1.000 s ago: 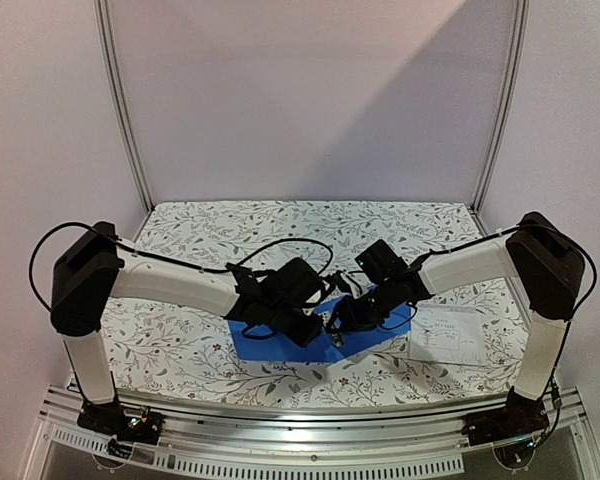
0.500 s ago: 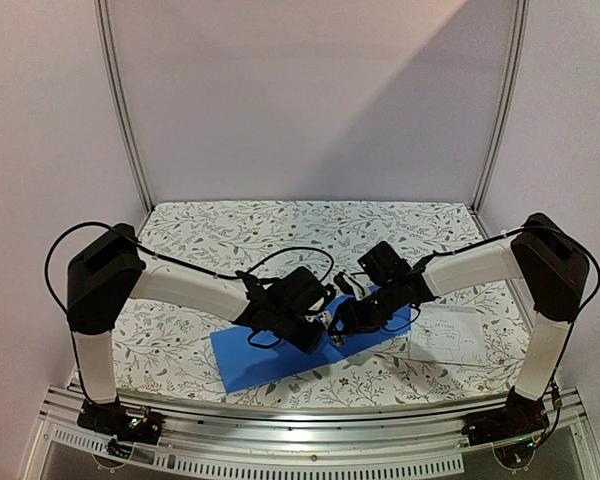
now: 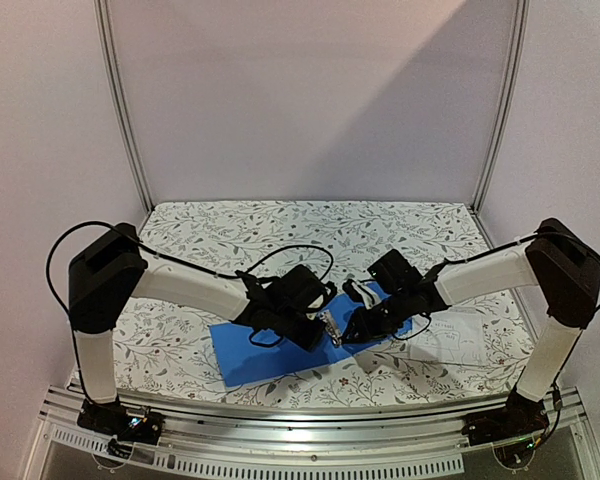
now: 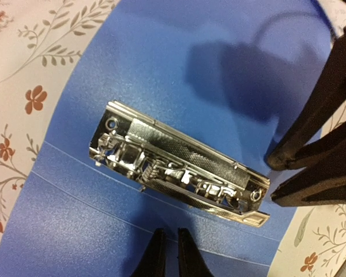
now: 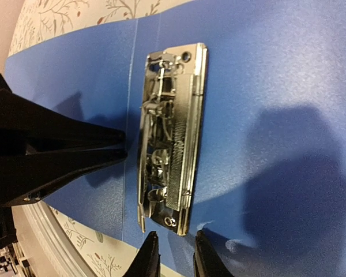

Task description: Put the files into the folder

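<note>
Left gripper (image 4: pixel 170 236) of mine has its fingers all but together, only a thin gap between them, and it holds nothing. My right gripper (image 5: pixel 175 236) stands a little wider, narrowly open, and it too has hold of nothing. From above, the two tips nearly meet, pointing at each other over the middle of the front half of the table (image 3: pixel 230 225), which has a leaf-and-flower pattern.

On that table the blue folder (image 3: pixel 245 350) lies opened flat, one corner near the front edge and the rest running under both my wrists. I cannot tell whether either gripper presses on its surface.

To the right of the folder, just beside its edge and partly under my right arm, a white sheet of paper (image 3: pixel 460 335) lies flat on the table, outside the folder. I cannot tell whether the two touch.

Inside the folder sits the metal clip (image 4: pixel 179 167), lying along the fold line. My left fingertips point at its long side from close by, and my right fingertips sit just short of one of its ends.
</note>
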`<state>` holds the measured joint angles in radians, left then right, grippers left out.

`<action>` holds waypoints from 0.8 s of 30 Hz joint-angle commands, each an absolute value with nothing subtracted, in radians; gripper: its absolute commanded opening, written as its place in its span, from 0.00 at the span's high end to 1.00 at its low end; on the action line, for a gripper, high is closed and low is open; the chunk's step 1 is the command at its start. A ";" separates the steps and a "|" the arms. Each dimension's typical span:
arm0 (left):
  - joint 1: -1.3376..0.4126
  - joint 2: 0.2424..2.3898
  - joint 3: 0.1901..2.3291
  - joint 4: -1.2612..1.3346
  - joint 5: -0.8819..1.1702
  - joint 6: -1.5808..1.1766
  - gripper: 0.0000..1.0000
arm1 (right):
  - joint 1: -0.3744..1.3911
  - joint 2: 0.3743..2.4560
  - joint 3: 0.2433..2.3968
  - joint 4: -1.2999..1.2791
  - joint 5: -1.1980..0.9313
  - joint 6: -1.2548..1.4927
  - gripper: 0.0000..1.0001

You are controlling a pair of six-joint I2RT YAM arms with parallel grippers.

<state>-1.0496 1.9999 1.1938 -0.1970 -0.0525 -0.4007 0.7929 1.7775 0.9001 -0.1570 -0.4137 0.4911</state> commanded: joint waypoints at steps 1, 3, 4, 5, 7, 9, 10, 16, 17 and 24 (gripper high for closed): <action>-1.029 2.061 1.149 -0.270 -0.026 -0.400 0.91 | 0.801 1.815 0.901 -0.138 -0.460 0.485 0.82; -1.027 2.062 1.145 -0.267 -0.022 -0.399 0.91 | 0.802 1.824 0.908 -0.133 -0.469 0.484 0.83; -1.026 2.061 1.144 -0.267 -0.022 -0.400 0.91 | 0.802 1.826 0.912 -0.130 -0.472 0.484 0.83; -1.024 2.063 1.143 -0.267 -0.020 -0.399 0.91 | 0.801 1.832 0.916 -0.130 -0.475 0.485 0.83; -1.022 2.065 1.143 -0.267 -0.017 -0.396 0.90 | 0.801 1.844 0.924 -0.128 -0.478 0.487 0.82; -1.019 2.065 1.143 -0.267 -0.014 -0.395 0.90 | 0.801 1.852 0.928 -0.126 -0.480 0.488 0.80; -1.019 2.065 1.143 -0.267 -0.013 -0.394 0.90 | 0.801 1.858 0.929 -0.125 -0.480 0.488 0.79; -1.016 2.074 1.143 -0.270 -0.008 -0.384 0.90 | 0.800 1.857 0.938 -0.110 -0.501 0.489 0.78; -1.015 2.077 1.143 -0.270 -0.008 -0.384 0.90 | 0.801 1.856 0.941 -0.105 -0.515 0.489 0.79; -1.004 2.087 1.137 -0.279 -0.008 -0.389 0.90 | 0.800 1.811 0.956 -0.171 -0.439 0.478 0.75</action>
